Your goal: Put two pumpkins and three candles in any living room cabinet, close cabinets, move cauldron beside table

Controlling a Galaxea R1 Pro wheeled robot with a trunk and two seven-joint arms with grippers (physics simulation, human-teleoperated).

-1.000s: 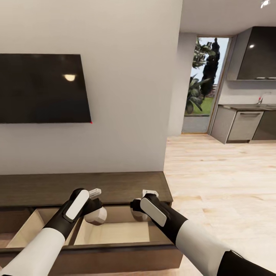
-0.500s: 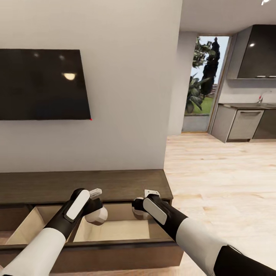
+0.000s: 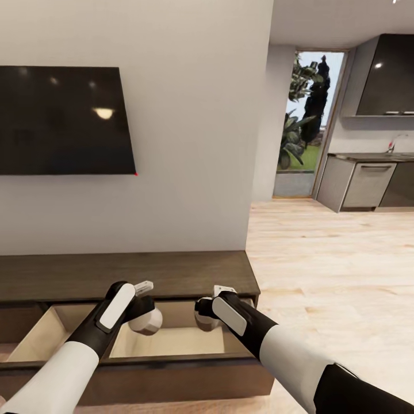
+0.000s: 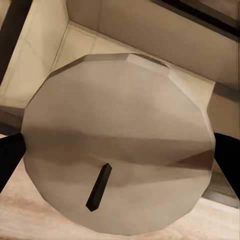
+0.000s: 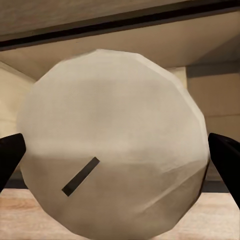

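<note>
Long low dark-brown wood cabinet sits against the white wall, w/ two pale-lined drawers pulled out. Left end effector is clenched on a stubby pale grey-white candle, held over the right-hand open drawer. Right end effector grips a second pale candle above the same drawer's far right part. Wrist views: each candle's flat top & dark wick, black fingertips on both sides. Black wall TV at upper left.

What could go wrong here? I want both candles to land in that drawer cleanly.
1. The left gripper holds its candle above the open drawer; released from there it may roll.
2. The right gripper's candle hangs near the back, by the cabinet top's edge, and may catch it.
</note>
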